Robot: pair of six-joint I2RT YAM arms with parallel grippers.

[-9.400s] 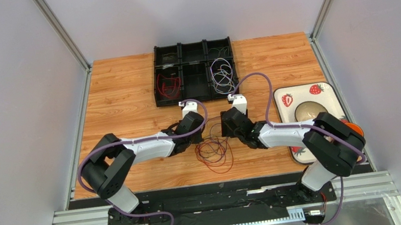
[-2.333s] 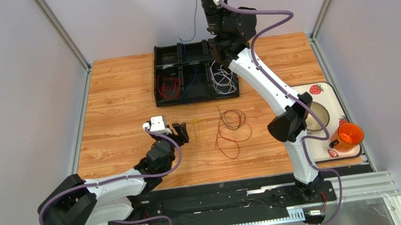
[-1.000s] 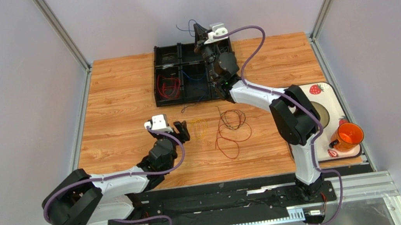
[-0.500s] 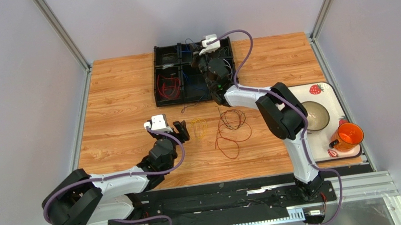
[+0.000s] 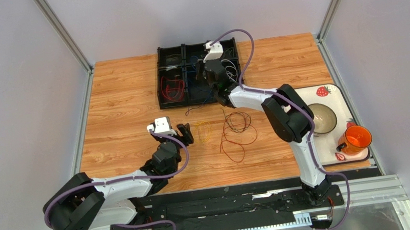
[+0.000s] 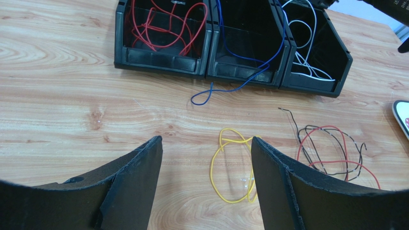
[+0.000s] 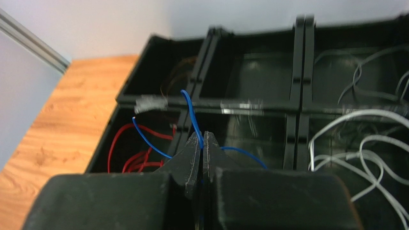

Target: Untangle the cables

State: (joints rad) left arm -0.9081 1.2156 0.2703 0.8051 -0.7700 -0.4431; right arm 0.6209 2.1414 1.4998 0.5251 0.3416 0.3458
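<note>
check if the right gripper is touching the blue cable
Touching. The right wrist view shows the right gripper shut on the blue cable, which loops up out of the pinch.

Top camera: above and behind arm bases (image 5: pixel 125 210), whole table (image 5: pixel 127 102); left wrist: low, facing ahead past left gripper (image 6: pixel 205 143) toward black tray (image 6: pixel 161 56); right wrist: close over same tray.

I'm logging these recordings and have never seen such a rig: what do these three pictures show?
Two robot arms with two-finger grippers are bolted at the near edge of the table. One picture looks down from above; the others come from a camera on each wrist. The right gripper is shut on a blue cable over a black divided tray, which holds red cables and white cables. The left gripper is open, facing a yellow cable on the table, with a red-and-black tangle beside it.
</note>
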